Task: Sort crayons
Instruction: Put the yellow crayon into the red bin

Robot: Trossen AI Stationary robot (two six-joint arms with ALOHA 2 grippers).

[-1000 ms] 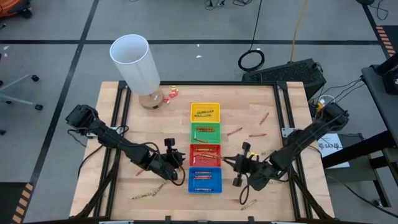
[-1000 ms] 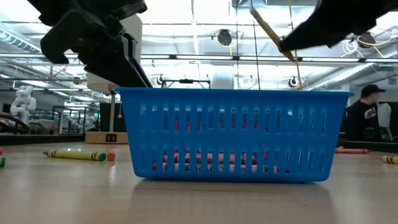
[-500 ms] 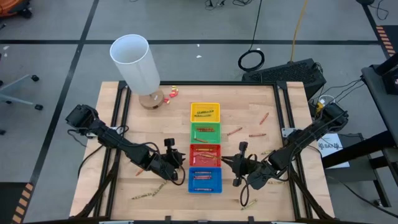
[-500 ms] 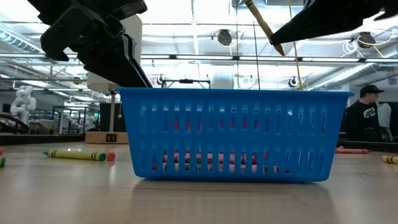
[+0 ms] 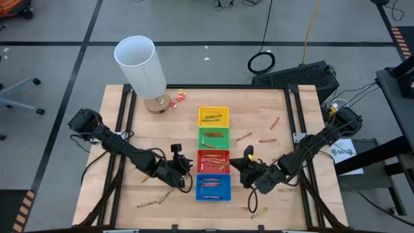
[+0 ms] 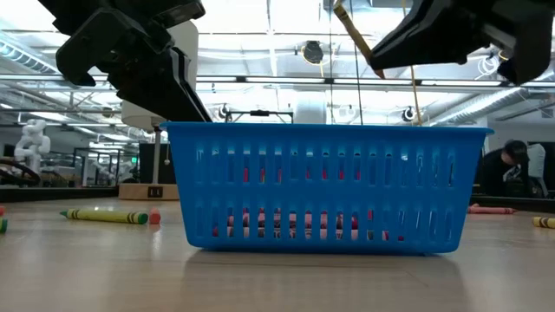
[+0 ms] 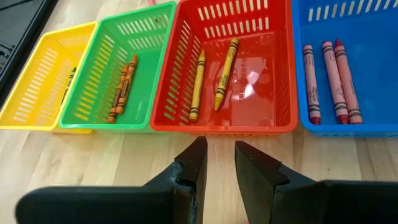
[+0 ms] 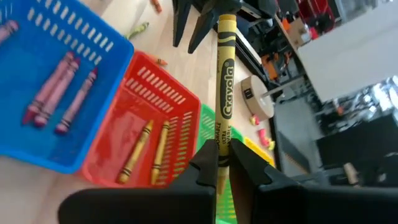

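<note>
Carrying a yellow crayon [image 8: 224, 81], the right gripper [image 5: 248, 160] hangs just beside the red tray [image 5: 213, 158], on the side toward the tabletop's right edge; its jaws are closed tight on the crayon's lower part, and the rest sticks out ahead. The step in hand seems to be the delivery of this crayon. Two yellow crayons [image 7: 211, 78] already lie in the red tray, so the next move probably calls for bringing the tip over that tray and opening the jaws. The left gripper [image 7: 217, 171] waits beside the same tray, its jaws narrow and holding nothing.
</note>
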